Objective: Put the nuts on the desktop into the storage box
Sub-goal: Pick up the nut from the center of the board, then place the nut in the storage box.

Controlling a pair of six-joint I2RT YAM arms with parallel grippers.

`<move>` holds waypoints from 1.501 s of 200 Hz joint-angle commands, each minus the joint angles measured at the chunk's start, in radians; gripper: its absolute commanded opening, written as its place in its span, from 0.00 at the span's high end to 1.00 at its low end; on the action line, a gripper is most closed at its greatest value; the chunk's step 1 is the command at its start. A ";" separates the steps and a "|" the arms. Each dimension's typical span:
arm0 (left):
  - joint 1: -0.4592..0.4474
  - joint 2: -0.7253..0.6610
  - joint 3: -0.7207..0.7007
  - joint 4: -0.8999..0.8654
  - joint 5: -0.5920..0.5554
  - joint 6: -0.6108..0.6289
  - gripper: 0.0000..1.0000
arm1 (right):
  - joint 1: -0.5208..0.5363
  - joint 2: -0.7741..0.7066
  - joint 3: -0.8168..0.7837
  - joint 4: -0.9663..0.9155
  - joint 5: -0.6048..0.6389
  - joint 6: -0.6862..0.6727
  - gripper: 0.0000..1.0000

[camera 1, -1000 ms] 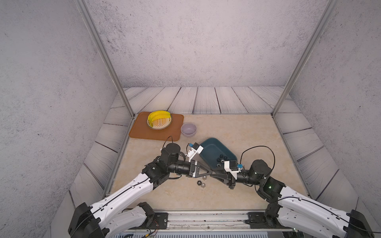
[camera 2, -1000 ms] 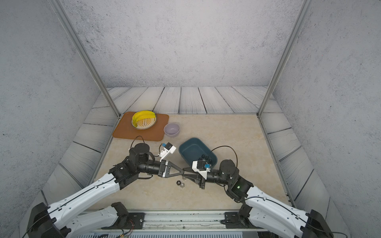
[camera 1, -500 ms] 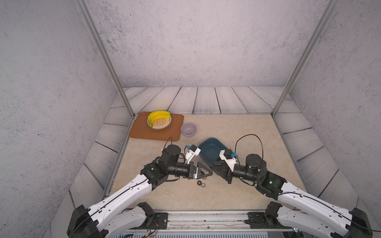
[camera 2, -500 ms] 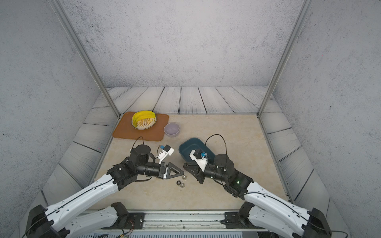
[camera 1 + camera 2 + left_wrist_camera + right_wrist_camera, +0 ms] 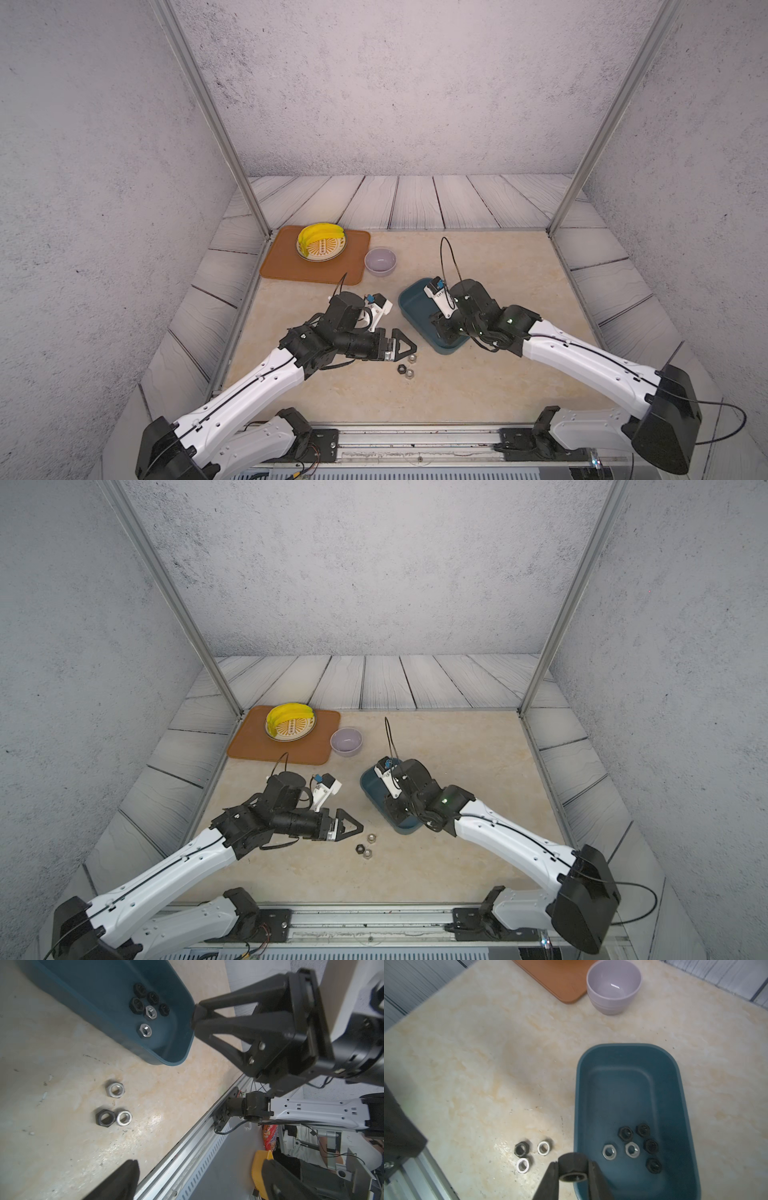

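Three nuts lie loose on the desktop [image 5: 478, 374]: a silver nut [image 5: 412, 357], a black nut [image 5: 401, 368] and another silver nut [image 5: 409, 374]. The wrist views show the same three [image 5: 115, 1090] [image 5: 521, 1149]. The teal storage box [image 5: 415, 307] [image 5: 623, 1076] holds several nuts [image 5: 633, 1147], black and silver. My right gripper [image 5: 572, 1169] [image 5: 441, 328] hangs over the box's near rim, shut on a black nut [image 5: 572, 1164]. My left gripper [image 5: 199, 1180] [image 5: 405, 345] is wide open and empty, well above the desktop just left of the loose nuts.
A lavender bowl [image 5: 380, 262] stands behind the box. Beside it lies an orange mat [image 5: 291, 270] carrying a plate of bananas [image 5: 321, 246]. A metal rail [image 5: 415, 436] runs along the front edge. Frame posts rise at both back corners.
My left gripper has opened and drawn back a little to the left. My right gripper, still shut on the black nut, has moved from beside the left gripper to over the box's near rim.
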 commanded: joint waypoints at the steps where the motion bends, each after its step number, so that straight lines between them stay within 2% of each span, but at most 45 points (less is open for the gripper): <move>1: 0.006 0.005 0.033 -0.072 -0.071 0.068 0.02 | -0.026 0.068 0.096 -0.174 0.084 -0.021 0.84; 48: 0.006 0.072 0.078 -0.213 -0.191 0.152 0.02 | -0.066 0.234 0.217 -0.256 0.068 -0.029 0.83; 153: 0.005 0.122 0.050 -0.204 -0.193 0.165 0.02 | -0.121 0.471 0.307 -0.245 0.035 -0.023 0.84; 251: 0.005 0.157 0.063 -0.222 -0.186 0.166 0.01 | -0.136 0.660 0.405 -0.266 -0.046 -0.011 0.85; 300: 0.005 0.176 0.069 -0.227 -0.183 0.169 0.01 | -0.136 0.684 0.401 -0.266 0.013 0.002 0.84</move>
